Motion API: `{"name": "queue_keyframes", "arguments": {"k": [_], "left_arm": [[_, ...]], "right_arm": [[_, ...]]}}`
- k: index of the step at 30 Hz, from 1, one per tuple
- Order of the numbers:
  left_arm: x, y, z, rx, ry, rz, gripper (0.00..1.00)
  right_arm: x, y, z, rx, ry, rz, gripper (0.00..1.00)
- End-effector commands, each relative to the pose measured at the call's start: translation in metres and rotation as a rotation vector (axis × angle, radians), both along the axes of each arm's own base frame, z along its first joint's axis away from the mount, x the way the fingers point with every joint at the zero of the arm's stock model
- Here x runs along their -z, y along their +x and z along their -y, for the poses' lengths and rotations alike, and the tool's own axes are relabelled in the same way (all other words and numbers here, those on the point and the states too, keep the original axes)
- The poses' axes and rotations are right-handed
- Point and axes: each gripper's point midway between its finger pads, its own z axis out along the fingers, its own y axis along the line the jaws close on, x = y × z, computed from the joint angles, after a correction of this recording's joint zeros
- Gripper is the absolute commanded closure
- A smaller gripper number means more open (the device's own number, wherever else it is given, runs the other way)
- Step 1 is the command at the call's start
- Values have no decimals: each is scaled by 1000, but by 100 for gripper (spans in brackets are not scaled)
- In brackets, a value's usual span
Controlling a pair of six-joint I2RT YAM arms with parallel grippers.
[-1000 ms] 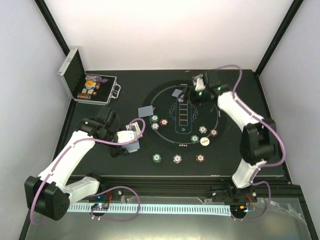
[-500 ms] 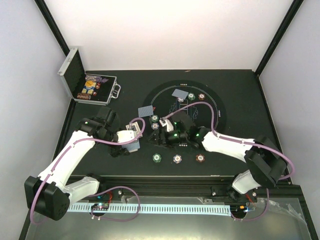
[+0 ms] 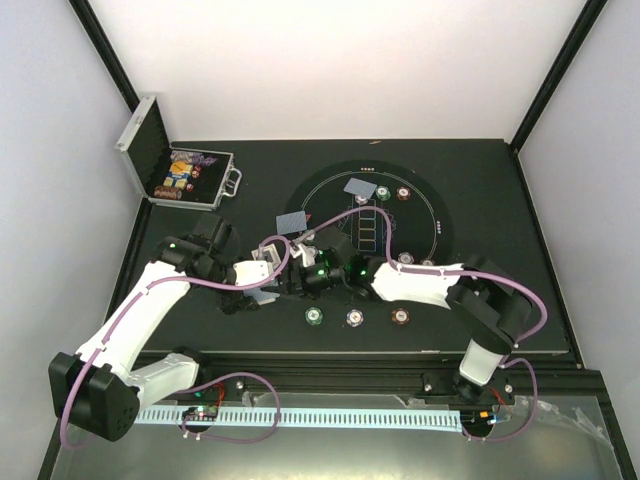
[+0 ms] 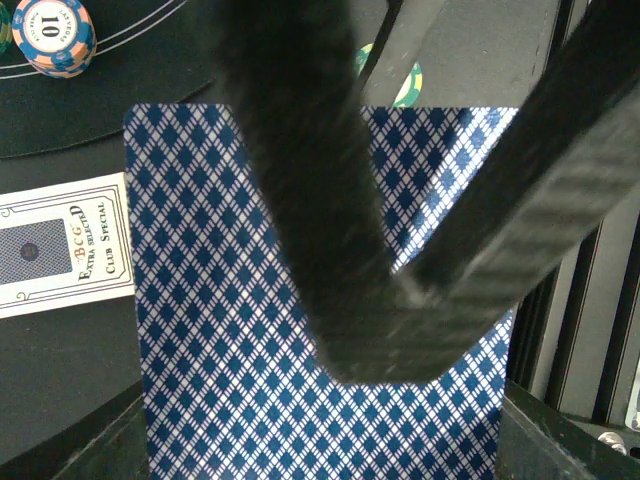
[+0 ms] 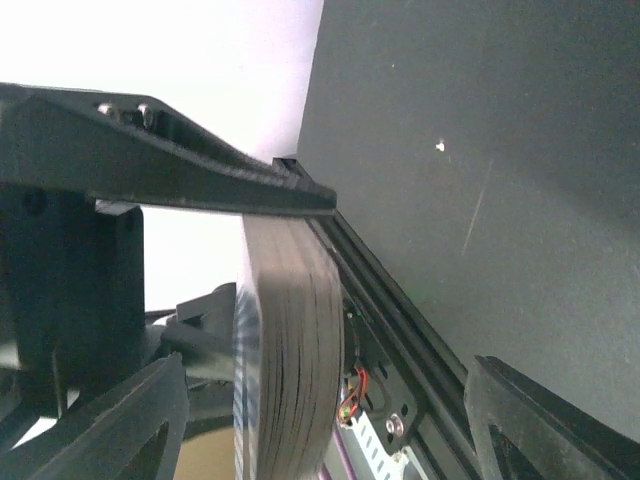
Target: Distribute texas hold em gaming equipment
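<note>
step: looks like a deal. The right tool is stretched across to the stack of playing cards with blue-and-white diamond-lattice backs.
left tool: clamped on the stack by its side edges. It holds the stack just off the near-left rim of the round black felt mat.
right tool state: fingers apart in its wrist view. The stack's edge stands between them with a gap on either side, so nothing is gripped.
contact: a black finger lies across the top card's back. Touching or hovering, cannot tell.
how to: take only the top card. Slide it sideways off the stack with light pressure, then pinch the freed edge. The left tool should keep a firm clamp so the stack doesn't fan.
cards: thin, glossy, likely slippery. The stack's edge shows fine layered lines.
dealt: one face-down grey-blue card at the mat's left rim, another face-down card on its far side.
chips: round discs with striped edges. A green chip, white chip and brown-red chip sit in a row by the mat's near rim.
desk: matte black desk.
case: silver metal hinged case, open at far left.
</note>
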Motion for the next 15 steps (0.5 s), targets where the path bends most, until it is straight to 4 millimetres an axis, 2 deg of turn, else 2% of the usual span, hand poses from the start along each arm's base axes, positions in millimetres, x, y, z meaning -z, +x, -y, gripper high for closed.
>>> {"name": "queue_keyframes", "arguments": {"k": [1,5,8,15], "left_arm": [[-11,0,2,9,-22,27,98],[-12,0,2,10,-20,34,98],[-11,1,0,11,-13,40,98],[-12,1,0,13,-12,46,98]], "right_arm": [[-12,5,-19,-19,65,2,24],[-2,7,-26,-27,61,-25,29],[6,8,-24,-32,39,-30,34],[16,14,2,-2,-15,-13,46]]}}
